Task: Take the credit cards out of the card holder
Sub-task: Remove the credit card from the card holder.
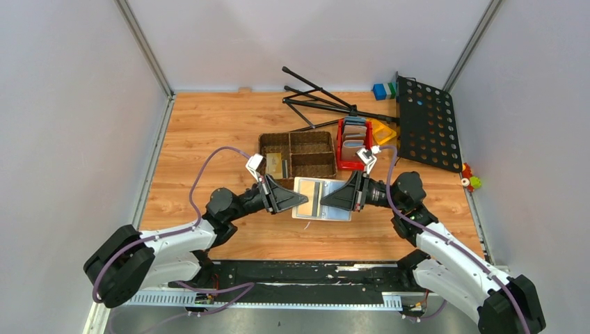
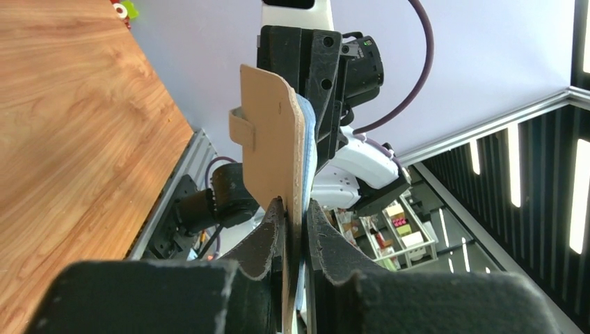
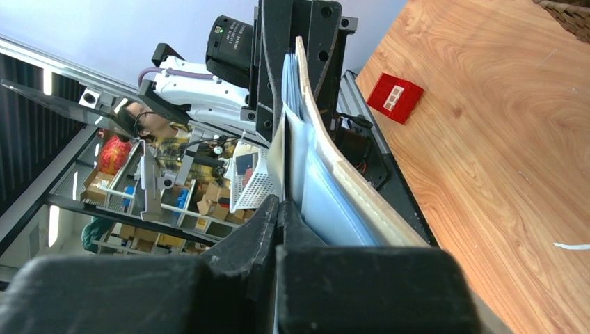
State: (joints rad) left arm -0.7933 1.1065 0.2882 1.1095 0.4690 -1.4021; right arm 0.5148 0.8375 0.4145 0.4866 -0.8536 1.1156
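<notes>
The beige card holder hangs open above the table between both grippers, its pale blue-grey inside facing up. My left gripper is shut on its left flap; in the left wrist view the beige flap with its strap tab stands clamped between the fingers. My right gripper reaches in from the right with its jaws pressed together. In the right wrist view a thin tan credit card runs edge-on into those jaws, beside the blue pockets. Any other credit cards in the pockets are hidden.
Behind the grippers stand a brown woven basket with compartments and a red rack holding wallets. A folded black music stand lies at the back right. Blue and green blocks sit by the far wall. A small red square lies on the wood.
</notes>
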